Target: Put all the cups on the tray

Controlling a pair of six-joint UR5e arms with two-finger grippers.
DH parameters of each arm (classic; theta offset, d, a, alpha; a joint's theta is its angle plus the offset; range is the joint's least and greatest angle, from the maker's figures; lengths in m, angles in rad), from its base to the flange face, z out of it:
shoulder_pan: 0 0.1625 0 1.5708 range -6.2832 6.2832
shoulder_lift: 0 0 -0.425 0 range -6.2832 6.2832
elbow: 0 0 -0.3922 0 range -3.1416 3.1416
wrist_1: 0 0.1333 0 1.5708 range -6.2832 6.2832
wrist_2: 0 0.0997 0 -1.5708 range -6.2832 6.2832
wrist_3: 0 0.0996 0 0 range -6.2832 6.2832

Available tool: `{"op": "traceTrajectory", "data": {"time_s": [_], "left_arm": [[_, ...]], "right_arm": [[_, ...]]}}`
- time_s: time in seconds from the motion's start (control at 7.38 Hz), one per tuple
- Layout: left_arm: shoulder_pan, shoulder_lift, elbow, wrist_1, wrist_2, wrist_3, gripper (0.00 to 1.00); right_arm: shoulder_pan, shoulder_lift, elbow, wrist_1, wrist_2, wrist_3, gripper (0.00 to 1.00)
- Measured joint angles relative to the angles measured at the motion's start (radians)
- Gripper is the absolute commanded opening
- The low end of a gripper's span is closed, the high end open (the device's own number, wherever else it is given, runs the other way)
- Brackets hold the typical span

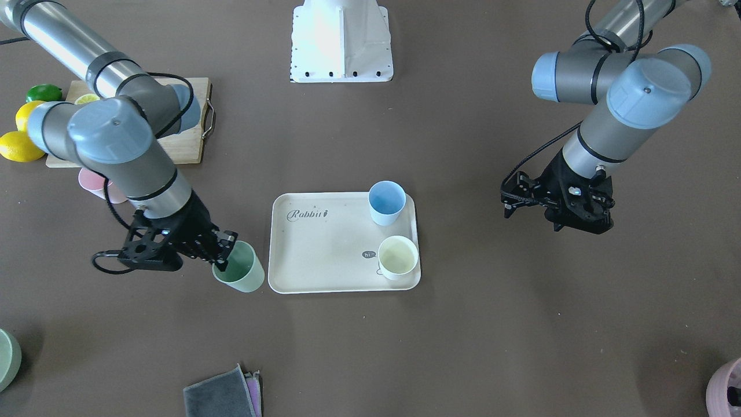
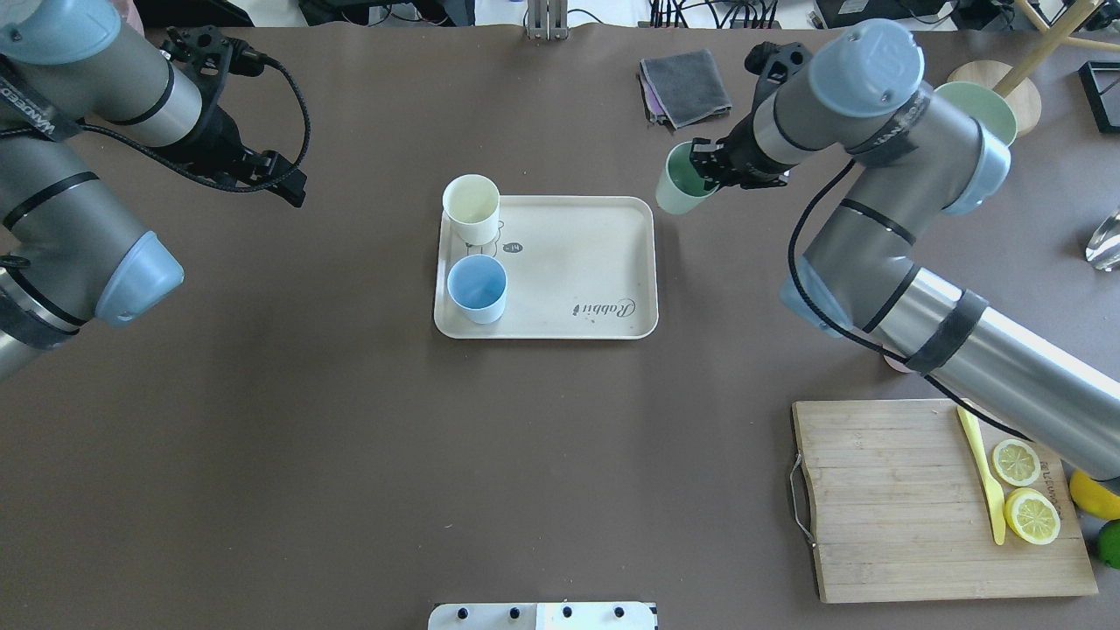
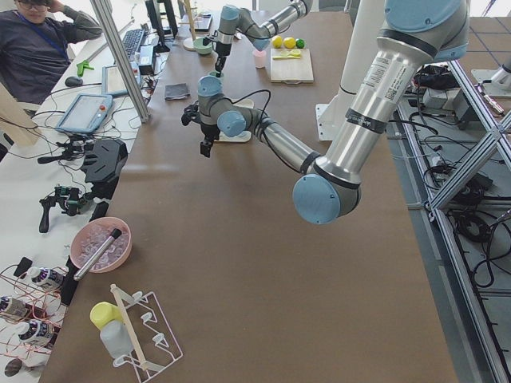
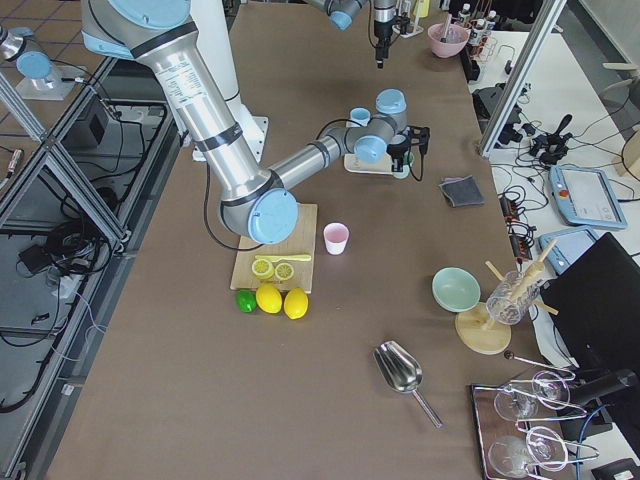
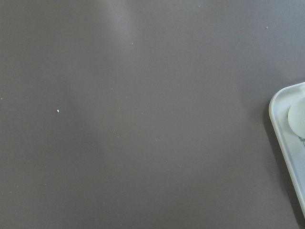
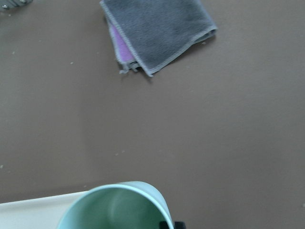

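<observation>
The cream tray [image 1: 324,255] [image 2: 577,254] lies mid-table. A light blue cup [image 1: 386,202] [image 2: 477,287] and a pale cream-yellow cup [image 1: 397,258] [image 2: 471,206] stand upright on it. My right gripper [image 1: 223,255] [image 2: 704,171] is shut on the rim of the sage green cup [image 1: 238,267] [image 2: 681,184] [image 6: 114,207] and holds it tilted just outside a tray corner. The pink cup [image 1: 95,185] [image 4: 336,238] stands on the table near the cutting board, partly hidden by the right arm. My left gripper [image 1: 508,200] [image 2: 293,188] is open and empty, away from the tray.
A wooden cutting board [image 2: 884,499] with lemon halves [image 2: 1024,490] and a yellow knife is at the robot's near right, with whole lemons [image 1: 17,145] and a lime beside it. A folded grey cloth [image 2: 684,83] [image 6: 157,28] lies beyond the tray. A green bowl [image 2: 984,105] stands further right.
</observation>
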Motion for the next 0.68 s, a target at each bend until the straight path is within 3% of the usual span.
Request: {"op": "traceTrajectory", "data": {"time_s": [0.14,0.27,0.68], "left_arm": [[0.0,0.0,0.0,0.0,0.0,0.0,0.98],[0.0,0.0,0.0,0.0,-0.001,0.001,0.98],[0.001,0.001,0.0,0.0,-0.001,0.0,0.98]], "right_arm": [[-0.036,0.034,-0.012,-0.019,-0.026,0.026,0.45],[-0.06,0.049,-0.024,-0.03,-0.048,0.034,0.96],[-0.08,0.078,-0.053,-0.04,-0.099,0.029,1.0]]}}
